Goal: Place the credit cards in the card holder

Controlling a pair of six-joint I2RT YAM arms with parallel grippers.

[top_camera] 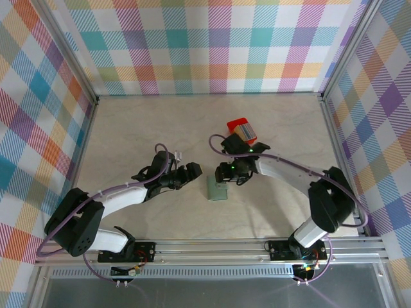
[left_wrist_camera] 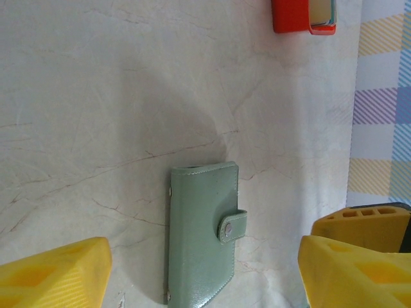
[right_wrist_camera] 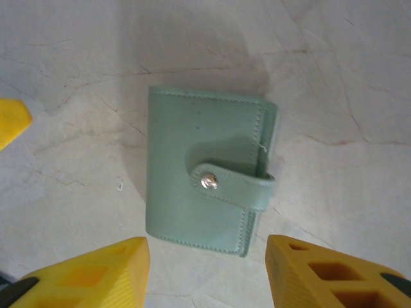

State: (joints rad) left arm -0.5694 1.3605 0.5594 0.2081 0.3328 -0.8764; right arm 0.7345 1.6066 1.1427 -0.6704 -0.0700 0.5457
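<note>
At table centre, a little toward the near edge, lying flat and closed:

Item 1, card holder (top_camera: 217, 190). Small bifold in pale grey-green leather-like material with a smooth face and a line of same-coloured stitching along its edges. A short tab wraps round one long edge and fastens on the face with a single round metal snap (silver-toned, catching the light in the right wrist view (right_wrist_camera: 205, 176)). Two small rivets show on the opposite long edge in the left wrist view (left_wrist_camera: 202, 231).
Orientation: in the top view the long axis runs roughly 12 to 6 o'clock. In both wrist views the tab sits on the 3 o'clock edge, below the middle.

Item 2, credit cards (left_wrist_camera: 321, 11). They sit stacked inside a small red box (top_camera: 242, 129) at about 1 o'clock from the card holder, well apart from it. Pale yellow and blue edges show at the box mouth.

Item 3, left gripper (top_camera: 192, 172). It is at 10 o'clock of the card holder, with its yellow jaws spread wide and gripping nothing.

Item 4, right gripper (top_camera: 226, 173). It is above the card holder's 12 o'clock end. Its jaws are parted, one to each side of the near short edge, and they are clear of the leather.
</note>
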